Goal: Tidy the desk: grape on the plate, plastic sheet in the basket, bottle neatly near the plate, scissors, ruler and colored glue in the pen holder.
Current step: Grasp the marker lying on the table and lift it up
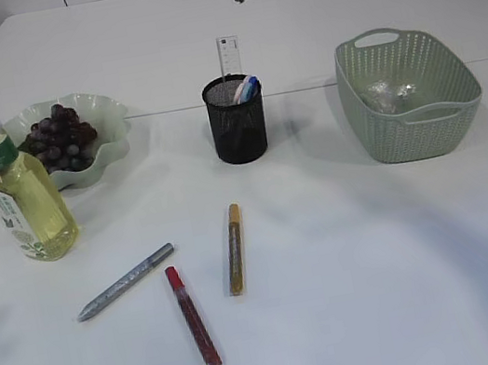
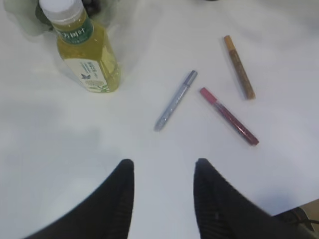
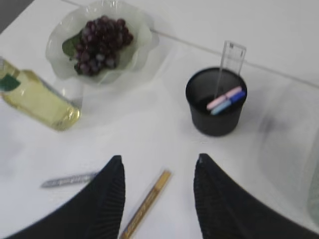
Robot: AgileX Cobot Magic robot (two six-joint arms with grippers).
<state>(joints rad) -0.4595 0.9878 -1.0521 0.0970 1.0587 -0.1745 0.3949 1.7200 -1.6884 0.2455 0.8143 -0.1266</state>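
White desk (image 1: 340, 298) before you: three glue pens (image 1: 234, 248) lie loose near the bottle (image 1: 18, 189). Both your grippers, left (image 2: 163, 172) and right (image 3: 158, 169), hover apart, empty

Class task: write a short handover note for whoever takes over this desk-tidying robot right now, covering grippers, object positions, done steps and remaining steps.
Left gripper: open, empty, above the table.
Right gripper: open, empty.
Done: grapes on the plate; plastic sheet in the basket; bottle upright beside the plate; ruler and scissors in the pen holder.
Left: silver glue pen, red glue pen and gold glue pen lie on the table; put them into the pen holder.
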